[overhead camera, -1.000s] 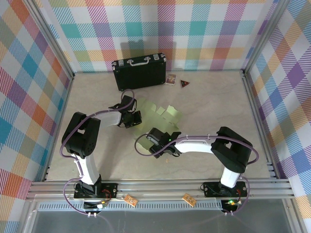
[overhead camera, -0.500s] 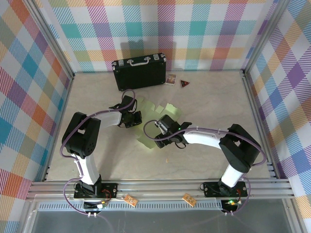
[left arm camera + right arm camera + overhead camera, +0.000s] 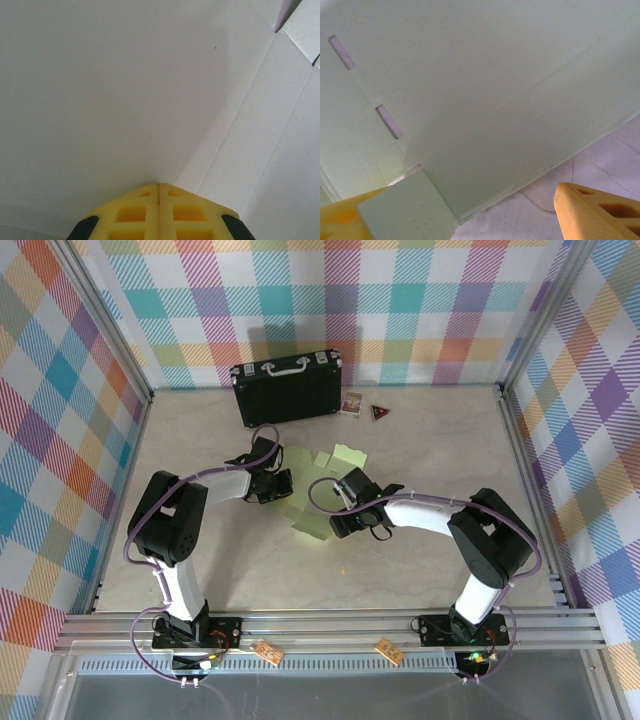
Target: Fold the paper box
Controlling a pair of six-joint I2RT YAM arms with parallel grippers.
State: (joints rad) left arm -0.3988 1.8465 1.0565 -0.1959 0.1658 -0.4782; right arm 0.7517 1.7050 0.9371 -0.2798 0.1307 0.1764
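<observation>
Paper box (image 3: 312, 522) sits mid-table as a mostly flat creased cut-out, barely any folding looks done, left gripper (image 3: 270, 483) clenched shut at its left edge, right gripper (image 3: 338, 516) spread wide at a small flap, walls and tabs all left.

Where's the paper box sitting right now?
In the top view the paper box lies near the centre of the table, in front of the black case, between the left fingers and the right fingers.
</observation>
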